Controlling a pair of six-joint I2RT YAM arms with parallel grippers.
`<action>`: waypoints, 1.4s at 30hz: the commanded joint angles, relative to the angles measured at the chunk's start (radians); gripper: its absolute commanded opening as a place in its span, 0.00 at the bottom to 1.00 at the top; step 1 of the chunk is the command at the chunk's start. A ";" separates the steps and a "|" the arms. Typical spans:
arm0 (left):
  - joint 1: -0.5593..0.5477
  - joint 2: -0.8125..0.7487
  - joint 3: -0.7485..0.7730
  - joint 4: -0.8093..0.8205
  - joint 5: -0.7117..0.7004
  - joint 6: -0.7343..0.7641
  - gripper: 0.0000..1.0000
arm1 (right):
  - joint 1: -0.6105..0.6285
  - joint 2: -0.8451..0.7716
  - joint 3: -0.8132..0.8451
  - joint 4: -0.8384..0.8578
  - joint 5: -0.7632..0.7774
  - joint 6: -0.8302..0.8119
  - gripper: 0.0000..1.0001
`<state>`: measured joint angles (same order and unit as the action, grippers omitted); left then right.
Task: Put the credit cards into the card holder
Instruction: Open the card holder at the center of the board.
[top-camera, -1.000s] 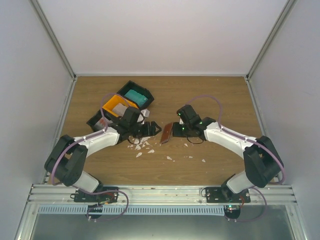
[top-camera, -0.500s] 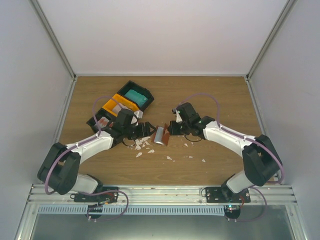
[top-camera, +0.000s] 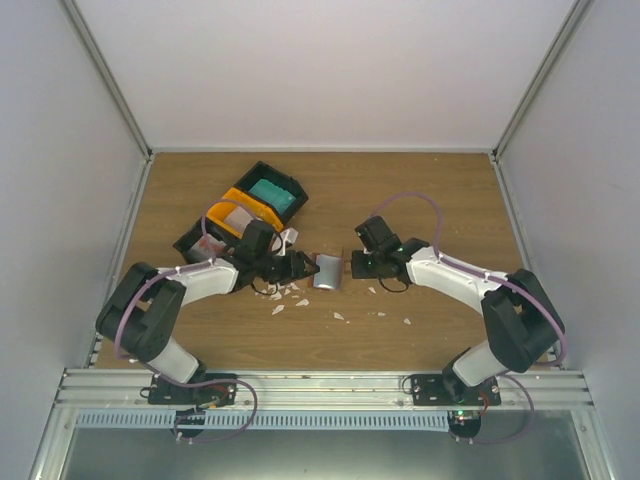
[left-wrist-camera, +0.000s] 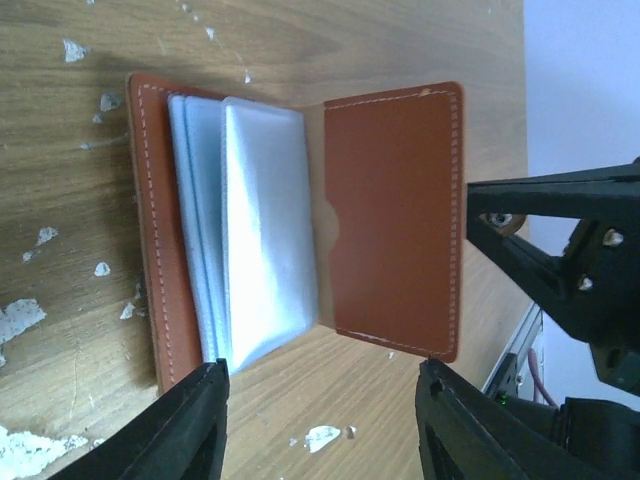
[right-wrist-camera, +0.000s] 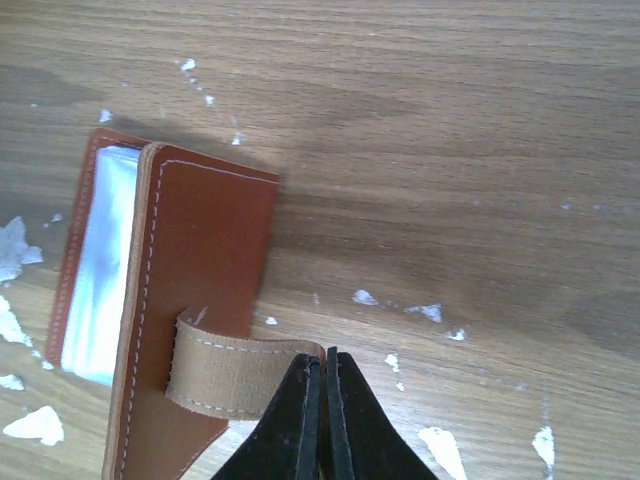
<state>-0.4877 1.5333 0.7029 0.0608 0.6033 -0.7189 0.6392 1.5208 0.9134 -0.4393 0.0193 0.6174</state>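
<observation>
**A:** What has changed with the card holder?

**B:** A second ago the right gripper held it lifted and tilted, brown face out. Now it stands partly open, its brown cover held up, at the middle of the bench, between the two arms, with its pale clear sleeves showing. (That matters: the pockets look reachable now.)

**A:** Any cards in yet?

**B:** None that I can see. The teal card sits in the far bin of the tray, toward the far left corner, well apart from the holder.

**A:** And the fingers?

**B:** The right fingers are pressed together, pinching the end of the tan strap, which pins the holder open. The left gripper has narrowed but is spread. Its fingers stand at either side of the holder's open edge, holding nothing. Whether they touch the leather I cannot tell.

**A:** So what comes next?

**B:** Probably closing the left gripper on the holder while the right lets go of that strap.
</observation>
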 joint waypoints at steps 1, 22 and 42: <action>-0.010 0.059 0.033 0.097 0.046 -0.007 0.51 | -0.007 0.010 -0.016 -0.018 0.073 -0.007 0.01; -0.022 0.269 0.103 0.193 0.079 -0.030 0.41 | -0.021 0.035 -0.038 0.004 0.090 -0.024 0.00; -0.068 0.338 0.201 0.169 0.196 -0.007 0.42 | -0.055 0.047 -0.102 0.085 0.055 -0.031 0.01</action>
<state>-0.5365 1.8610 0.8730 0.2020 0.7559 -0.7486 0.6010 1.5608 0.8326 -0.3946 0.0769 0.5976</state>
